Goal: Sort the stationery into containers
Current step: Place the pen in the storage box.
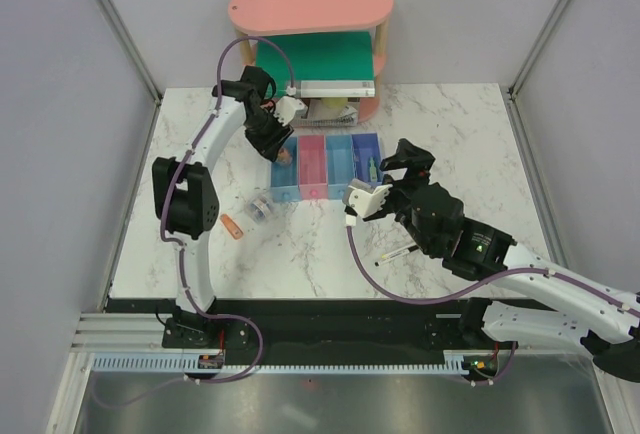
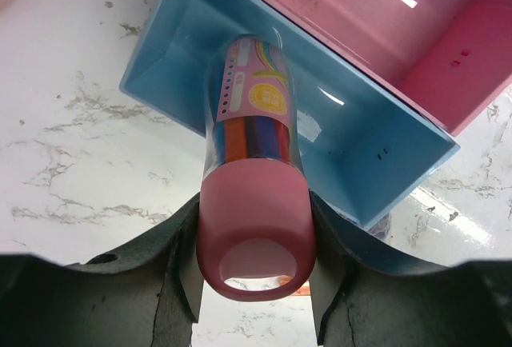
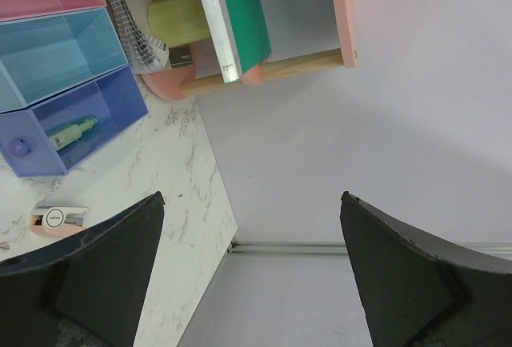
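One item in hand: a pink-capped tube [image 2: 254,123] with coloured stripes showing through its clear body. Pinched at the cap end by the left gripper [image 2: 254,283], closed snugly on both sides of the cap. Hanging nose-first over one end of the leftmost blue bin [image 2: 172,47], with the pink bin [image 2: 344,11] just beside. Tip above or below the rim: cannot tell. Judged as the drop step, nearly ready.

To do it well:
- Shift a little toward the middle of the blue bin, away from the end wall.
- Lower enough to bring the tip plainly below the rim before letting go.
- Tilt toward lying flat along the bin's long side instead of dropping nose-down.
- Open slowly and only slightly; smooth and round, so likely to roll or bounce out from a high release.
- Lift straight up afterwards, keeping clear of the wall shared with the pink bin.

Right gripper [image 3: 250,203] spread wide, holding nothing, hovering near the purple-blue bin [image 3: 120,95], with a green piece [image 3: 72,133] already lying inside. Best kept parked there, well apart from the left gripper.

Left on the table: a pale pink piece [image 3: 58,217] just in front of that bin, a pen [image 1: 396,252], an orange piece [image 1: 232,226] and a clear roll [image 1: 259,208].
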